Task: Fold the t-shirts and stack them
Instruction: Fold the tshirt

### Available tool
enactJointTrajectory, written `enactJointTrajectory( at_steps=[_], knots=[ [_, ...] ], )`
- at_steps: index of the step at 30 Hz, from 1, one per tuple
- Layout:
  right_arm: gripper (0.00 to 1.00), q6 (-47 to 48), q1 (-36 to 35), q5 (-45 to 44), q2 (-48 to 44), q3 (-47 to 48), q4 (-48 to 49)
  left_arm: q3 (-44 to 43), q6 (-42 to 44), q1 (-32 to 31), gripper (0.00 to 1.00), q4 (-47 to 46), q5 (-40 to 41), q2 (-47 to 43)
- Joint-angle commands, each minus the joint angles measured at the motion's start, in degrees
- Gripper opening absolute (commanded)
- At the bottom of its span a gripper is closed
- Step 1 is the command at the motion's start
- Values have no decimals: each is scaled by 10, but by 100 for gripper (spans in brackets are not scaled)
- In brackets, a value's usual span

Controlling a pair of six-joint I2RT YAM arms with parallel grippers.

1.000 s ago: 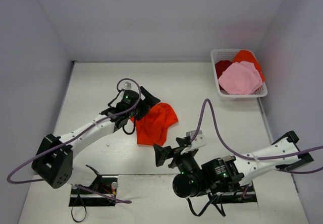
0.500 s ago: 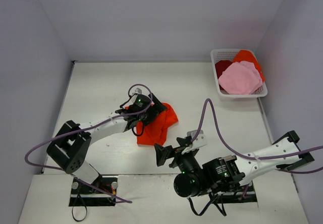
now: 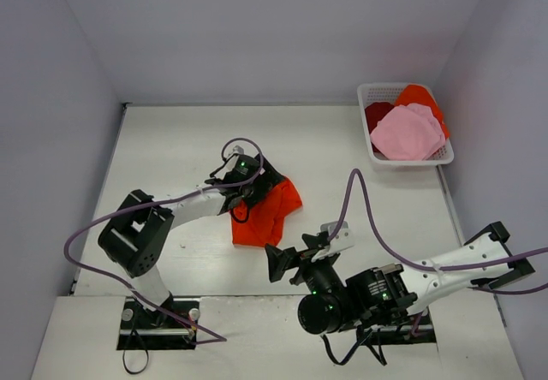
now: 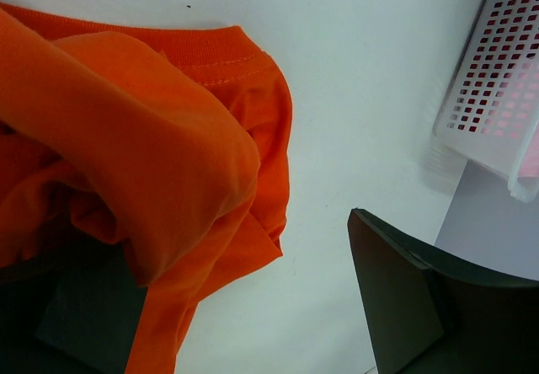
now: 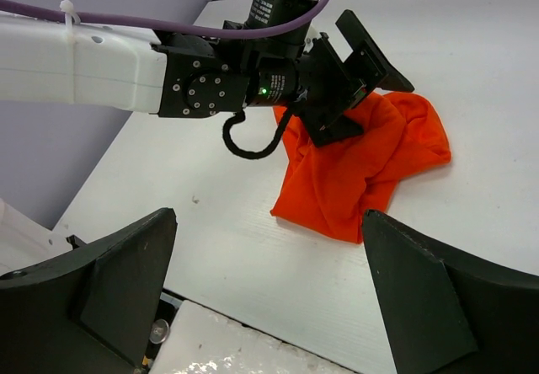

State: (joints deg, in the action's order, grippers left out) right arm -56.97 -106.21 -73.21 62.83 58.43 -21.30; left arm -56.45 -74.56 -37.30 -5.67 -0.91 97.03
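A bright orange-red t-shirt lies crumpled on the white table, left of centre. My left gripper sits at its upper left edge, jaws open. In the left wrist view the t-shirt drapes over the left finger, while the right finger stands apart over bare table. My right gripper hovers just below the shirt, open and holding nothing. Its wrist view shows the t-shirt ahead between its fingers, with the left gripper pressed onto it. Pink, dark red and orange t-shirts fill the basket.
The white lattice basket stands at the far right corner against the wall and shows in the left wrist view. Grey walls close in the table on three sides. A purple cable loops over the table from the right arm.
The left arm has swung in, carrying its gripper right and down onto the orange-red shirt's edge; the cloth has bunched a little. The right arm has barely moved.
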Motion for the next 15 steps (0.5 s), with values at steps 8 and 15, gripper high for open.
enactJointTrajectory(
  at_steps=[8, 15],
  knots=[
    [88, -31, -3, -27, -19, -14, 9, -42, 21, 23, 86, -41, -20, 11],
    [88, -38, 7, -22, -16, -24, 8, -49, 20, 36, 86, -55, -43, 30]
  ],
)
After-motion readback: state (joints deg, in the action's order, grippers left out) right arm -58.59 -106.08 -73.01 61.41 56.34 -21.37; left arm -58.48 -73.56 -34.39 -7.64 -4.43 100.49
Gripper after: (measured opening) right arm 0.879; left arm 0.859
